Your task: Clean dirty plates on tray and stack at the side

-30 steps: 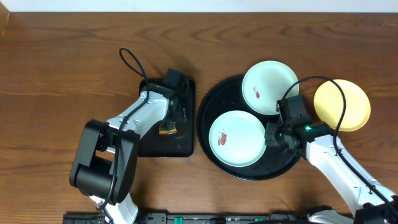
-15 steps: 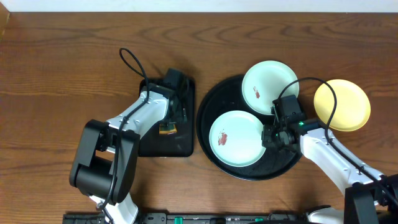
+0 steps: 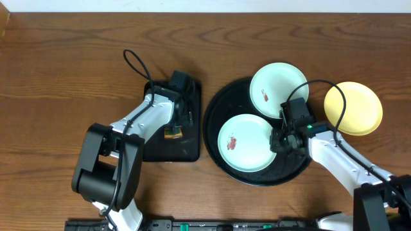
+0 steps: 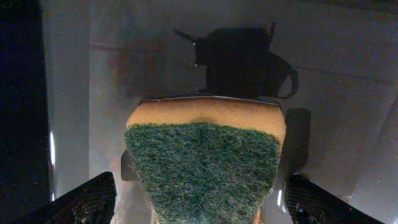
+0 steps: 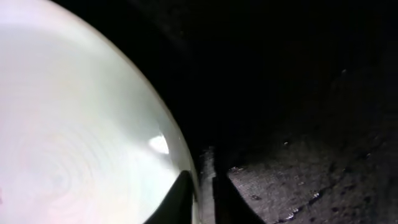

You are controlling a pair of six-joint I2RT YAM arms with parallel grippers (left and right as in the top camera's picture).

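Judging roughly a third done: leaving the yellow plate on the tabletop right of the tray, pinching the near smeared mint plate by its rim on that tray in narrowed right jaws, spreading left jaws wide around the sponge, ignoring the far smeared plate.

Red-brown smears fleck each mint-white plate; the yellow plate is plain, the tray black, the sponge green-on-tan.

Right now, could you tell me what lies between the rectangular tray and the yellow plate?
The overhead view shows the round black tray, holding the upper mint plate and lower mint plate, plus the right gripper.
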